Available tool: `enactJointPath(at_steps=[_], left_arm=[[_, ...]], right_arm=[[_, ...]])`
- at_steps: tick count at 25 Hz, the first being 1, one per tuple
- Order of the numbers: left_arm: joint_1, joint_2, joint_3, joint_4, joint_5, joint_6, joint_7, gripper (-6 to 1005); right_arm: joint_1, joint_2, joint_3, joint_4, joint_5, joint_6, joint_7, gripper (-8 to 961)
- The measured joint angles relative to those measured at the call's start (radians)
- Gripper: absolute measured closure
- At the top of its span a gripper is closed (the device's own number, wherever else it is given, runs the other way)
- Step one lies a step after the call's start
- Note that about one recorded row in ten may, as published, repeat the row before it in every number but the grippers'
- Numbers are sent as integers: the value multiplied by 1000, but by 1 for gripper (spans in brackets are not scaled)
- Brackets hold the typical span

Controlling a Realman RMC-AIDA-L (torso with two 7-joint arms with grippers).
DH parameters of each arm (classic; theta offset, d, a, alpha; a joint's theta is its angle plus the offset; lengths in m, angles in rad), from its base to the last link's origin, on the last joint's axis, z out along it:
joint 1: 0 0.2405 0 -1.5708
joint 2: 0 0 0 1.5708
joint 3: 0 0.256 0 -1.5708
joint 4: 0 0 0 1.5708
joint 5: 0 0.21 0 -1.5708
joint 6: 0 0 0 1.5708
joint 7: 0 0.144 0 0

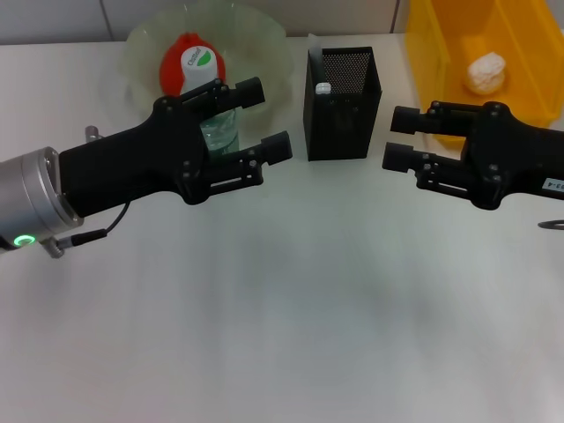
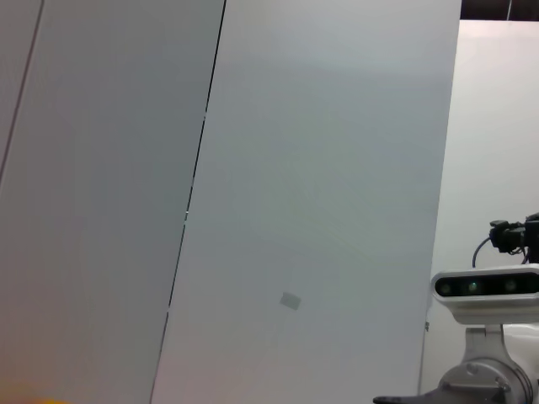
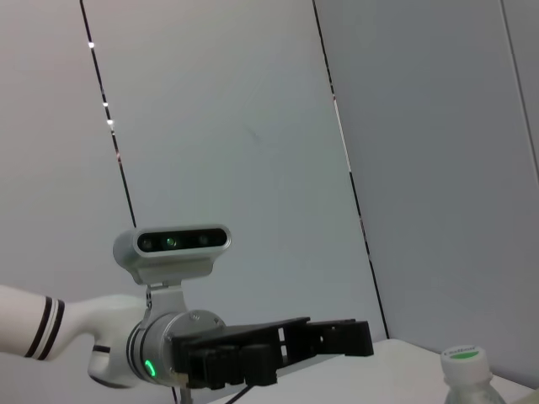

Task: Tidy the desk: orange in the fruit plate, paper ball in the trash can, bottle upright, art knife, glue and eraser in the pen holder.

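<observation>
- The plain white flat bench (image 1: pixel 291 300) carries everything, with all the task's things at its far side, around 12 o'clock.
- The left tool (image 1: pixel 264 119) hovers above the bench at about 10 o'clock, its two black fingers spread wide and holding nothing, just in front of the bottle; it also shows in the right wrist view (image 3: pixel 337 337).
- The small clear plastic bottle with a dark green label and white cap (image 1: pixel 211 106) stands upright at 11 o'clock, partly hidden behind the left tool.
- The round red-orange orange (image 1: pixel 176 55) lies in the wide pale green translucent fruit plate (image 1: pixel 260 44), behind the bottle.
- The black square metal-mesh pen holder (image 1: pixel 344 104) stands at 12 o'clock, between the two tools; a small white tip (image 1: pixel 322 88) shows inside it.
- The small white crumpled paper ball (image 1: pixel 486 73) lies inside the large bright yellow plastic trash can (image 1: pixel 441 53) at 1 o'clock.
- The right tool (image 1: pixel 398 139) hovers at 2 o'clock in front of the trash can, fingers partly apart and holding nothing.
</observation>
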Motion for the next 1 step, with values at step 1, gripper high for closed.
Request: enactJointPath(at_steps=[1], left_arm=[[0,-2,0,-5,1,0,0,186]], right_arm=[[4,0,0,15,2,0,-7,442]])
